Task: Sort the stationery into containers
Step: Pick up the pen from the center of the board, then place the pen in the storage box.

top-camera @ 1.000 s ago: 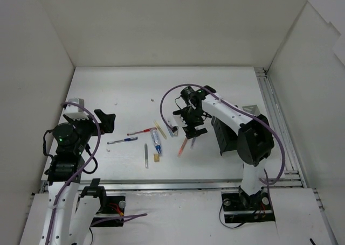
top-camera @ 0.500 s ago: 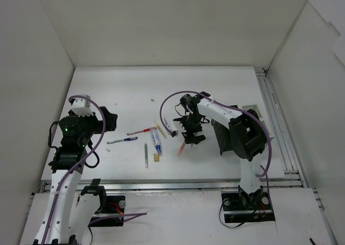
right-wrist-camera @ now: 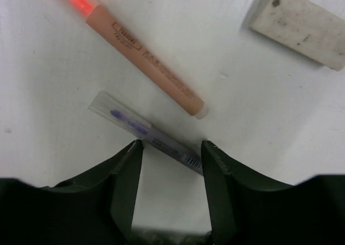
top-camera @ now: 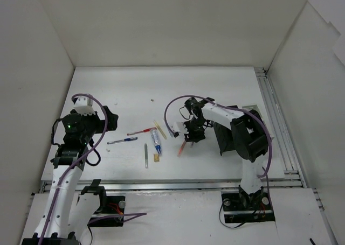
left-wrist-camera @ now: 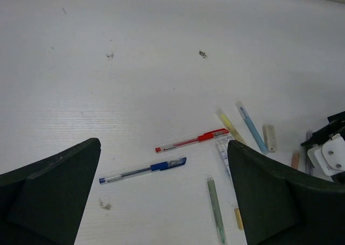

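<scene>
As I am looking down through the right wrist camera, the right pincer [right-wrist-camera: 171, 145] is sitting low over the surface [right-wrist-camera: 259, 110] with its two fingers [right-wrist-camera: 126, 186] roughly half parted. A grey-violet pen [right-wrist-camera: 141, 129] with a clear cap is running slantwise through the gap between them. Both fingertips are lying right against that pen, and its near end is slipping behind the right-hand finger. I am not able to tell whether they are clamping it or only flanking it, and the pen is looking flat on the surface. Just beyond it an orange pen [right-wrist-camera: 148, 62] is lying at much the same slant, near but not touching, and a beige eraser block [right-wrist-camera: 299, 32] is lying apart at the far right. From above, this pincer is sitting just left of the black mesh organiser [top-camera: 221, 134]. The left pincer [left-wrist-camera: 164, 145] is hanging fully released and holding nothing, clear of the surface. Below it I am seeing a red pen [left-wrist-camera: 191, 141], a blue pen [left-wrist-camera: 143, 170], a grey-green pen [left-wrist-camera: 216, 210], and a yellow stick [left-wrist-camera: 230, 126] beside a light blue stick [left-wrist-camera: 252, 127], all lying loose.
</scene>
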